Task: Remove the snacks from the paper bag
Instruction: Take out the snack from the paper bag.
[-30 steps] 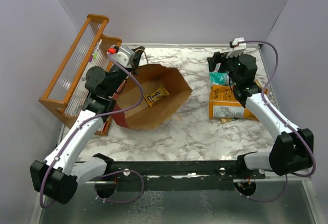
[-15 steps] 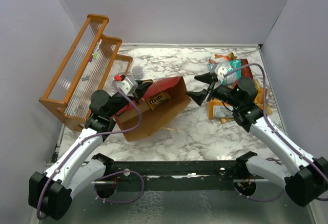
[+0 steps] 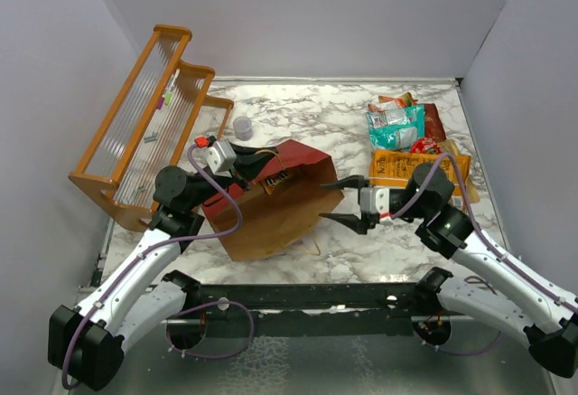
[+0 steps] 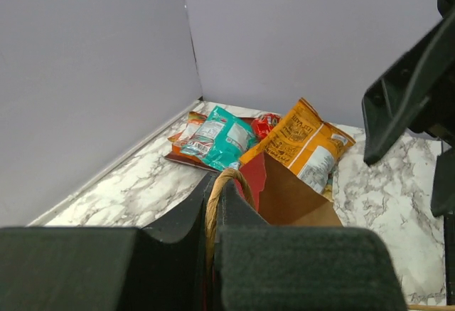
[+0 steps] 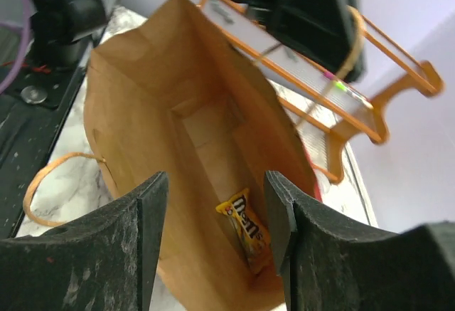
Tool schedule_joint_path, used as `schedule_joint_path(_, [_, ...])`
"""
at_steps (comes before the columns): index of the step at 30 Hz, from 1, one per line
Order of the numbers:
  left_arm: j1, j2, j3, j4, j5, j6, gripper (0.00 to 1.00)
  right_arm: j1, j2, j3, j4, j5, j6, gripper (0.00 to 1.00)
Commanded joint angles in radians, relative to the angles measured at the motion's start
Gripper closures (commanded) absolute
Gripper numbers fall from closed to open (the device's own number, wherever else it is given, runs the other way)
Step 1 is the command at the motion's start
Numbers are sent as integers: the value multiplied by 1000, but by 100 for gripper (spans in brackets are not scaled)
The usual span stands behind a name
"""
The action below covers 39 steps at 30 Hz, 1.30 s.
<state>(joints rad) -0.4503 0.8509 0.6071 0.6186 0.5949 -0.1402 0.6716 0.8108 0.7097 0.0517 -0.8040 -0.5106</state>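
At the far left stands the orange wooden rack, which has no part in this step. Next to it, the left gripper is closed on the paper bag at its twine handle and holds the rim up, so the bag lies tilted on the marble table with its mouth turned to the right. Inside, near the bottom of the brown interior, the right wrist view shows one small yellow packet lying flat against the paper. The right gripper is just at the mouth of the bag, its two fingers spread apart and holding nothing. Further right, near the far corner of the table, the snacks already outside lie together: the teal packet, the dark red Doritos bag, the small red packet and the large orange-yellow chip bag. I judge the step in hand is reaching in for the last packet. The next move asks the right gripper to go deep along the lower wall without pushing the paper, while the left one keeps the mouth open, then close on the thin packet.
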Motion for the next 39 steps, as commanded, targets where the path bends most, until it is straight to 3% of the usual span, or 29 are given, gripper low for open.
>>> schedule_joint_path(1, [-11, -8, -3, 23, 33, -19, 100, 105, 50, 37, -159, 46, -270, 44])
schedule_joint_path(5, [-13, -7, -5, 59, 33, -56, 100, 211, 159, 121, -252, 223, -405, 44])
schedule_joint_path(10, [-13, -15, -4, 71, 27, -73, 100, 270, 276, 183, -338, 306, -499, 46])
schedule_joint_path(29, [5, -43, -7, 119, 5, -122, 100, 353, 711, 407, -356, 760, -633, 44])
schedule_joint_path(39, [25, -42, -8, 153, -58, -176, 100, 383, 775, 377, -293, 925, -596, 40])
